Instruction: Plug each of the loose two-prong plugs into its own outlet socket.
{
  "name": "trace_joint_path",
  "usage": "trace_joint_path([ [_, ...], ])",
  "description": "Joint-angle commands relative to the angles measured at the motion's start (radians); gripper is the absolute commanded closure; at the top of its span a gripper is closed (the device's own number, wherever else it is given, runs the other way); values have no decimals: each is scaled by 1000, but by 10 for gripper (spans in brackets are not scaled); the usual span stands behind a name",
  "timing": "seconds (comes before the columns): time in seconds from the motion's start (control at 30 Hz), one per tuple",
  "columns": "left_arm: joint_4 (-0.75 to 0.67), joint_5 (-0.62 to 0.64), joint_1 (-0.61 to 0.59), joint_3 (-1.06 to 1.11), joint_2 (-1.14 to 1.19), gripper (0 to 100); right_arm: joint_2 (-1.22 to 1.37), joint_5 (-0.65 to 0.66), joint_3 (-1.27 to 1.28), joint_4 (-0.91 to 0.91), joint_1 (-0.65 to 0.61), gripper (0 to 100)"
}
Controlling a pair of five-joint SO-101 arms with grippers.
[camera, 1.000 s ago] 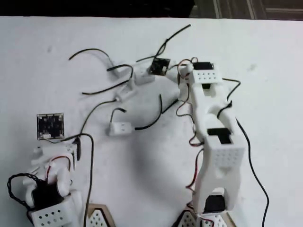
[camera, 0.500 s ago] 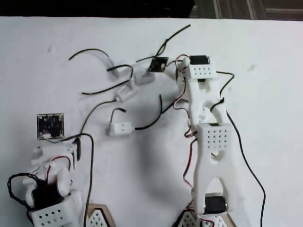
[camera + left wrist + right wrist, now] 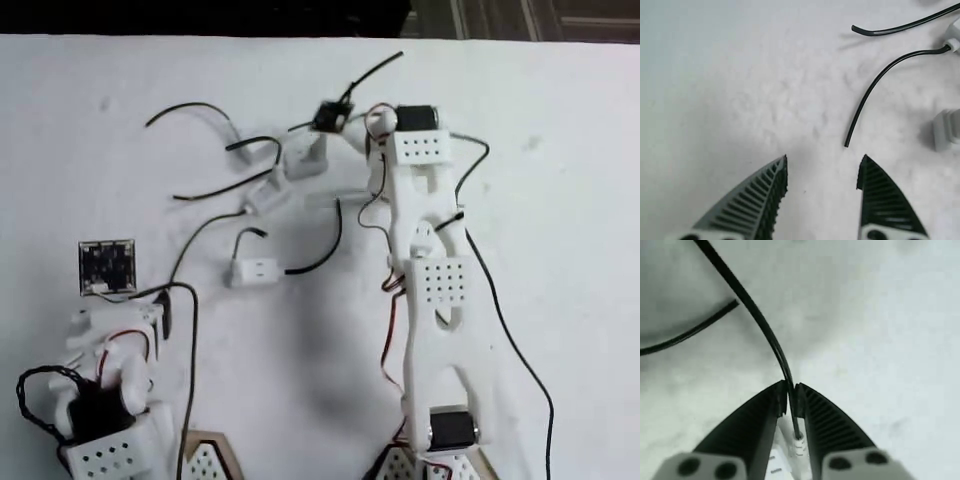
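Plug (image 3: pixel 790 455): a small white body is seen between the right gripper's (image 3: pixel 790 387) dark ribbed fingers (image 3: pixel 755 425), with a thin black cord (image 3: pixel 755 315) leaving its end and running out past the fingertips over the white table (image 3: pixel 900 330). The jaws are drawn almost together, pinched on the plug and the cord. A second black cord end (image 3: pixel 715 315) is seen lying on the table beyond.

Landmark taken: the white socket block (image 3: pixel 255 270), oblong, with two dark spots on its top face and its own black cord (image 3: pixel 320 250).

- The right arm (image 3: pixel 430 280) is stretched out to the right of the block, its wrist reaching beyond the block towards the far side of the table.
- Two more white pieces (image 3: pixel 300 158) (image 3: pixel 262 195) are noted beyond the block, each on a black cord, between it and the right arm's wrist.
- The left arm (image 3: pixel 110 400) is folded at the near edge, well apart from the block, on the block's left.

Left gripper (image 3: pixel 822 165): the jaws are held wide apart above bare table, with nothing between them. A loose black cord end (image 3: pixel 846 144) is seen just past the fingertips, and a pale grey piece (image 3: pixel 947 131) lies near it.
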Motion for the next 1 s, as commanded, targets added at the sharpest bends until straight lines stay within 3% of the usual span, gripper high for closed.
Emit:
trace_joint_path([
  [0.0, -23, -9, -2, -5, -8, 766, -22, -78, -181, 19, -15, 981],
  [0.13, -23, -9, -2, -5, -8, 766, -24, -138, -302, 22, -10, 981],
  [0.47, -23, -9, -2, -5, -8, 766, -223, -222, -229, 30, 5, 981],
  [0.97, -23, -9, -2, -5, -8, 766, -951, -218, 692, 25, 1, 981],
])
